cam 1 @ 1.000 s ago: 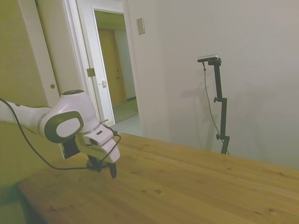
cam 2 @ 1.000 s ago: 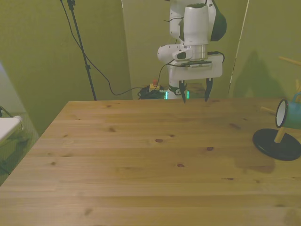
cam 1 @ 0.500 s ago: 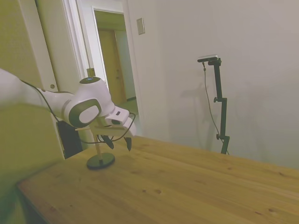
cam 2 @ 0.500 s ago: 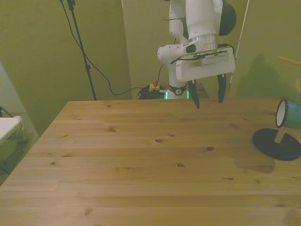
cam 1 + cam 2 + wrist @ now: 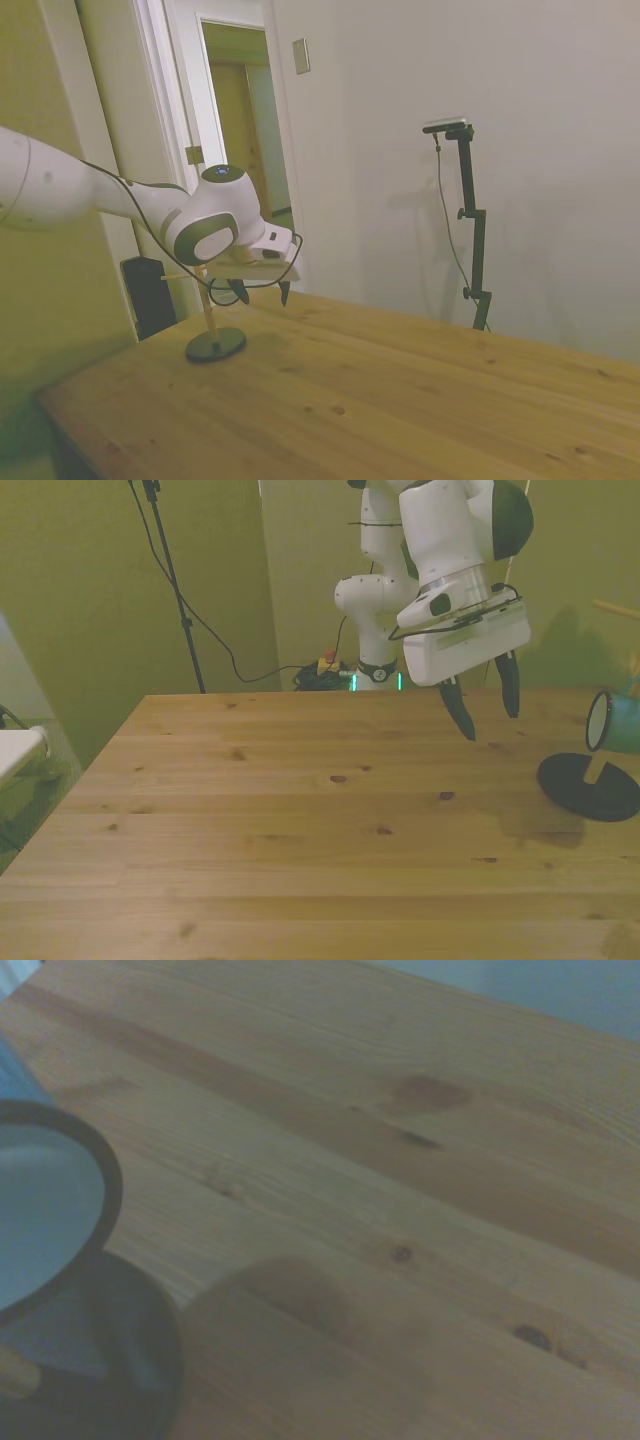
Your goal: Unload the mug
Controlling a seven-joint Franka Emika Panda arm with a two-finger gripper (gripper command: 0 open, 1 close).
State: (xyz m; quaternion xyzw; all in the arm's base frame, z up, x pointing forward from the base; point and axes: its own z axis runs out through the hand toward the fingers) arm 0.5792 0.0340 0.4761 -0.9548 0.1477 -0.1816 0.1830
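Mug (image 5: 618, 722) hangs on the wooden peg stand (image 5: 590, 782) at the front view's right edge, its white-lined mouth turned sideways toward the gripper (image 5: 487, 703), above the stand's dark round base. From my remote seat I see the gripper with its two dark fingers (image 5: 459, 709) spread apart and nothing between them, tilted and held above the table (image 5: 300, 820). Half a second ago it sat nearer the middle of the table's far edge; now it has swung toward the front view's right and come higher and closer to the mug, though a clear gap remains. In the side view the gripper (image 5: 259, 291) has passed beyond the stand's post (image 5: 207, 310), where before it hung just over the base. The wrist view now catches the mug's dark rim (image 5: 95, 1160) and pale inside, blurred, over the base (image 5: 110, 1370).
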